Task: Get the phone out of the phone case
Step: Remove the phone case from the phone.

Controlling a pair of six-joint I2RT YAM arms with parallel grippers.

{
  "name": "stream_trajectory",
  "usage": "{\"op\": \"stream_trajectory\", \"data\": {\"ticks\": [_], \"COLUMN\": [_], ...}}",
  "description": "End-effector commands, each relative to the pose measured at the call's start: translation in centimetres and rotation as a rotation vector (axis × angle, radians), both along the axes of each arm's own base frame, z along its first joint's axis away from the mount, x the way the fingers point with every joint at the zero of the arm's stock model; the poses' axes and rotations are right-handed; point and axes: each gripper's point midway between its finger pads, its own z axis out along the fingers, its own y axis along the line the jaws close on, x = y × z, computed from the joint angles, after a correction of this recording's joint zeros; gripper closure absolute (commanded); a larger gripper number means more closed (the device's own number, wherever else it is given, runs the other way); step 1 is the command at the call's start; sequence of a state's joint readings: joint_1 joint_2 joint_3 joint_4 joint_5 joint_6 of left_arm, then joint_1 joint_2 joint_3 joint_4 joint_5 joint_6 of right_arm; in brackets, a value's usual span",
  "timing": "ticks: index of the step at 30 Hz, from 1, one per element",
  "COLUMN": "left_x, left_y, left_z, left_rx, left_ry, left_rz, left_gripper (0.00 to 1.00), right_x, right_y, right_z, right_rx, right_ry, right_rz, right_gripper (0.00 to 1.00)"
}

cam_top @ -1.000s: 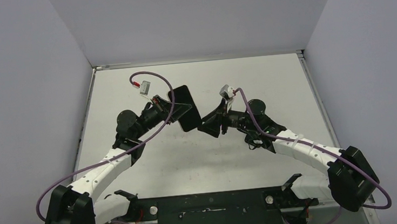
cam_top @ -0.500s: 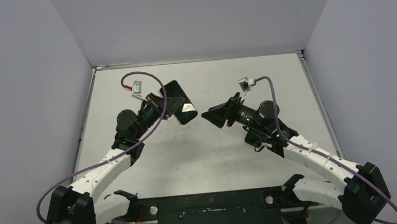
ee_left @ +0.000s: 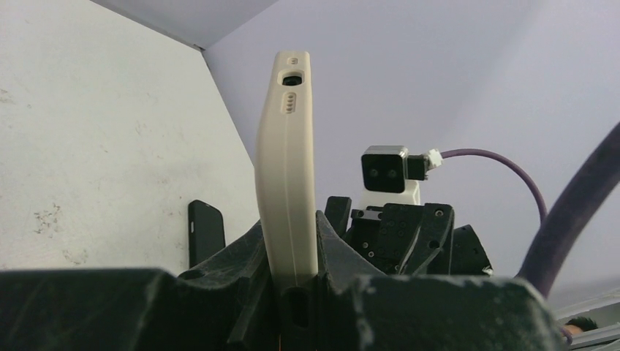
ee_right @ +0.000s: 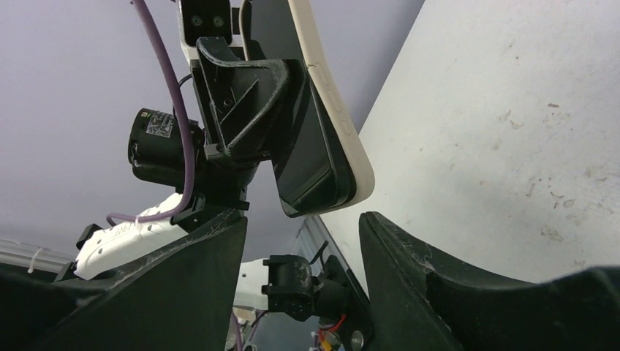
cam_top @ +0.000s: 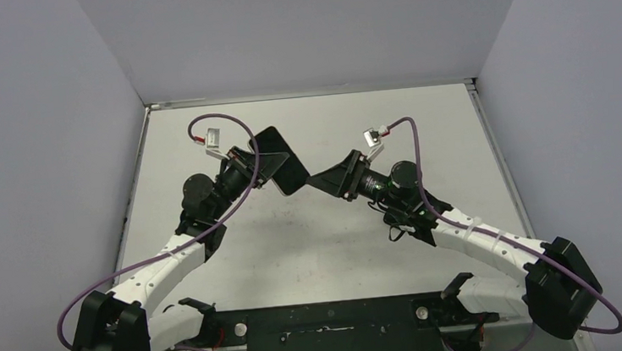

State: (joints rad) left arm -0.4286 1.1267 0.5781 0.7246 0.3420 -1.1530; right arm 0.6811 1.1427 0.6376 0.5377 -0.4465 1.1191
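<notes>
Cream phone case (ee_left: 286, 146), phone (ee_right: 311, 153) inside, clamped in left tool (ee_left: 290, 252); right tool (ee_right: 301, 223) apart at 3 o'clock. Glancing grip could drop phone.

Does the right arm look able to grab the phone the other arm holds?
Likely yes: the right gripper stands open and a free corner of the phone hangs just ahead, nothing between.
</notes>
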Motion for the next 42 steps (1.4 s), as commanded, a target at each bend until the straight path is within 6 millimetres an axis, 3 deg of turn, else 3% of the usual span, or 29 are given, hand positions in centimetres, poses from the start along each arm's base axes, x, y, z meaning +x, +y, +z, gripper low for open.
{"op": "stream_trajectory", "data": {"ticks": [1,13,24,30,42], "left_x": [-0.8,-0.9,-2.5,-3.9,-6.2], "left_y": [0.5,0.5,-0.4,-1.4,-4.8], "left_z": [5.2,4.5,5.5,5.9,4.0], "left_rx": [-0.108,-0.105,-0.167,-0.186,-0.125], "left_ry": [-0.155,-0.146,-0.144,-0.143,-0.135], "left_rz": [0.002,0.002,-0.074,-0.120,-0.208], "left_gripper": [1.00,1.00,1.00,1.00,1.00], "right_x": [0.1,0.4,0.7,0.7,0.1], "right_y": [0.8,1.2,1.5,1.6,2.3], "right_z": [2.9,3.7,3.5,4.2,6.6], "right_rx": [0.109,0.134,0.157,0.179,0.218], "right_ry": [-0.029,-0.046,-0.037,-0.062,-0.140], "right_rz": [-0.002,0.006,0.010,0.016,0.079], "right_gripper": [0.42,0.46,0.46,0.47,0.50]}}
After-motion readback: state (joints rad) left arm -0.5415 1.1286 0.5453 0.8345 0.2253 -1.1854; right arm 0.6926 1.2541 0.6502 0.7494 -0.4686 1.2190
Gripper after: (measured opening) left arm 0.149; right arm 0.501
